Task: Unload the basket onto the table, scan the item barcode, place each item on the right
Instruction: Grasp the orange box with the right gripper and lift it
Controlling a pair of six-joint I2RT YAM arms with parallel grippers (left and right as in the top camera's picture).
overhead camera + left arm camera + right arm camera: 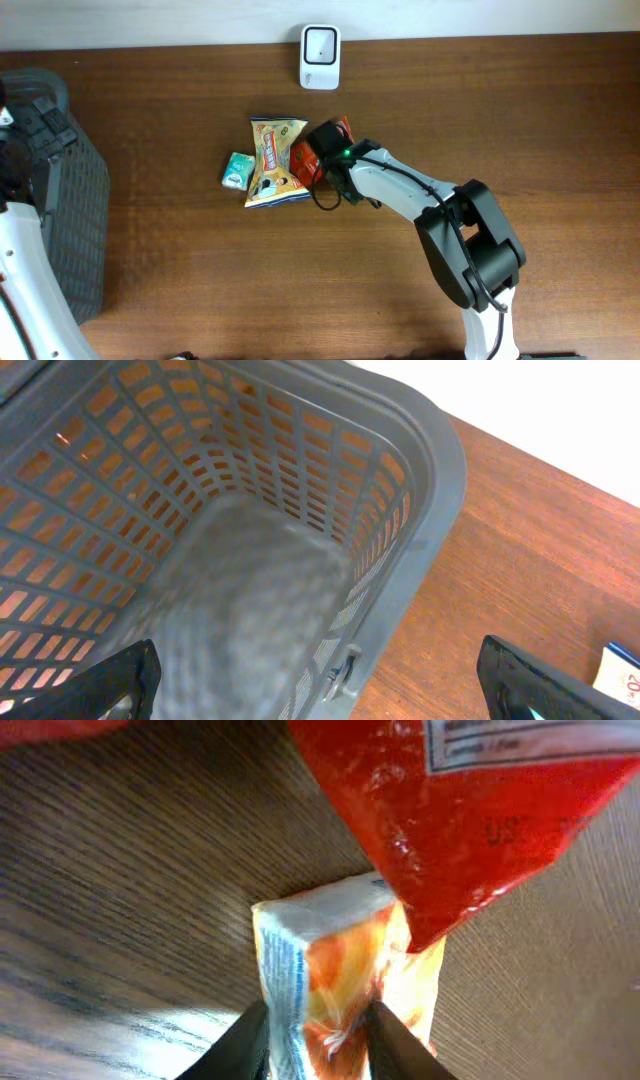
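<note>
A yellow-orange snack bag [273, 160] lies flat on the wooden table, with a red packet [303, 156] partly under its right edge. My right gripper [320, 150] reaches in from the right. In the right wrist view its two dark fingers [245, 1045] close on a small orange-and-white packet, below the red packet [470, 820]. The white barcode scanner [320, 43] stands at the table's far edge. My left gripper [320, 695] hangs wide open over the grey basket [440, 450], holding nothing.
A small green packet [236, 171] lies just left of the snack bag. The grey mesh basket [75, 210] fills the table's left side, with the left arm [30, 270] over it. The right arm's base [530, 356] stands at the front right.
</note>
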